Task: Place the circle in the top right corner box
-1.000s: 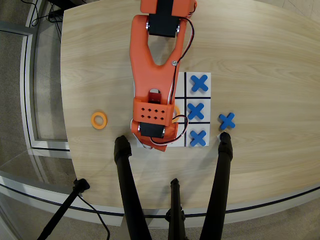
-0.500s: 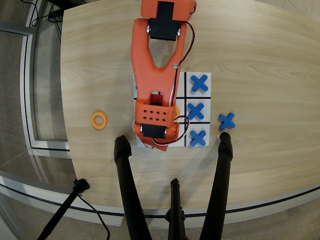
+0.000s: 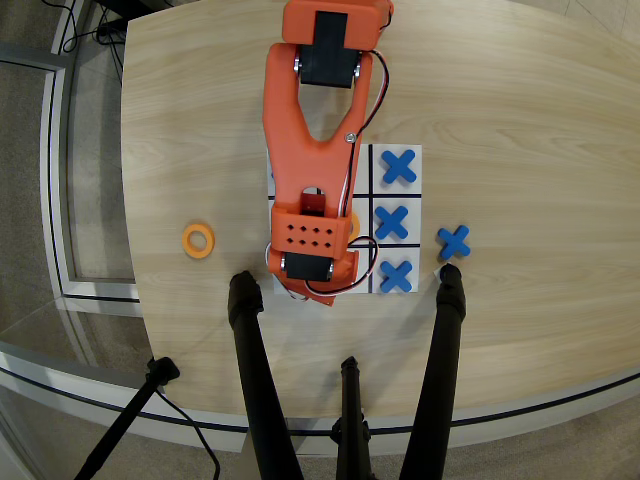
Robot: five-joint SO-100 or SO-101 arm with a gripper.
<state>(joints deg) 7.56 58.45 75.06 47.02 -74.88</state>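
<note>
The orange arm has slid a little toward the bottom of the picture since a second ago, and its boxy wrist sits a bit lower over the board.

On the left of the picture, one orange ring lies flat on the wooden table, well apart from the board. It has not moved.

In the middle, the arm covers the left and middle parts of the white board. A thin orange edge peeks out just beside the wrist. It may be another ring, but too little shows to be sure. The tool is hidden under the wrist, so I cannot tell if it is spread, pressed together, or pinching a ring.

On the right, three blue X pieces fill the right column of the board, one in each box. That means the top right box in this view already has an X on it. A fourth blue X lies on the table just beside the board.

What could go wrong: a ring put down there would land on the X and tip or slide off. The arm could also bump the X pieces, since they are close to it.
</note>
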